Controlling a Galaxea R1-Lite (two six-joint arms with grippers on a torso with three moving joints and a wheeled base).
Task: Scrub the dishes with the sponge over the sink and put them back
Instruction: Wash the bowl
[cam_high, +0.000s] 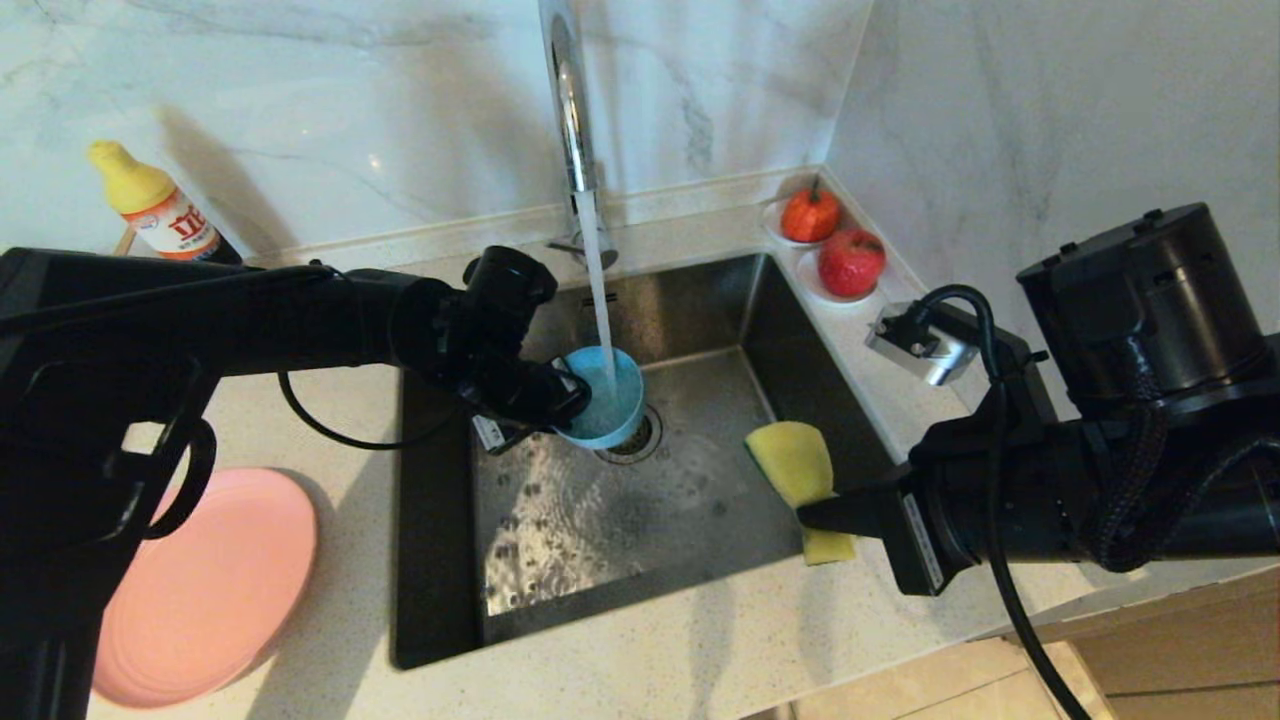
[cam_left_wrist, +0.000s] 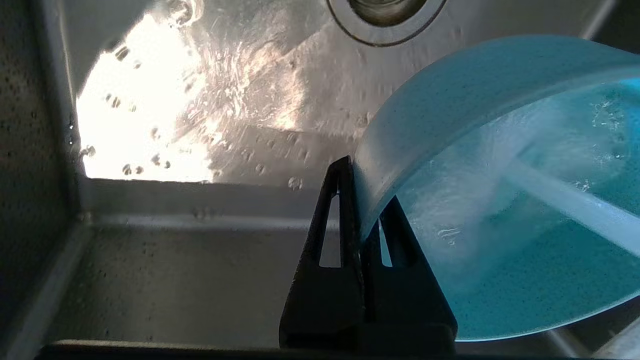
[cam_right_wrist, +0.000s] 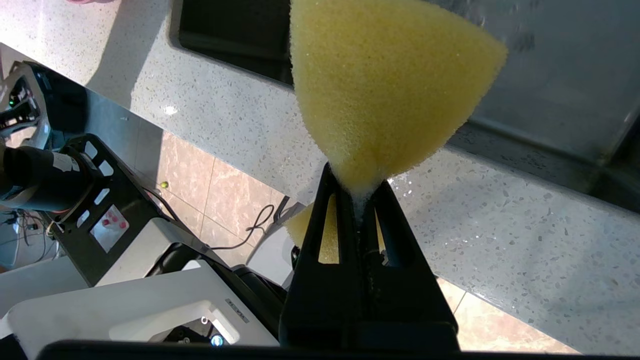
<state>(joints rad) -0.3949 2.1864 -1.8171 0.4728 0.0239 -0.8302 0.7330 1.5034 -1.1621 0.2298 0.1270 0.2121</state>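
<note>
My left gripper (cam_high: 572, 392) is shut on the rim of the teal-blue bowl (cam_high: 603, 398), one finger outside and one inside its wall (cam_left_wrist: 367, 200). The bowl (cam_left_wrist: 500, 200) hangs tilted over the sink (cam_high: 560, 520), just above the drain (cam_high: 632, 440), and water from the chrome tap (cam_high: 570, 110) streams into it. My right gripper (cam_high: 812, 516) is shut on the yellow sponge (cam_high: 795, 465), squeezed between the fingers (cam_right_wrist: 359, 192), over the sink's front right corner. The sponge (cam_right_wrist: 385, 85) bulges out past the fingertips. The pink plate (cam_high: 210, 590) lies on the counter to the left of the sink.
A yellow-capped bottle (cam_high: 150, 210) stands at the back left by the wall. Two red fruits (cam_high: 830, 245) sit in small dishes at the back right corner. Marble walls close the back and right. The sink floor is wet.
</note>
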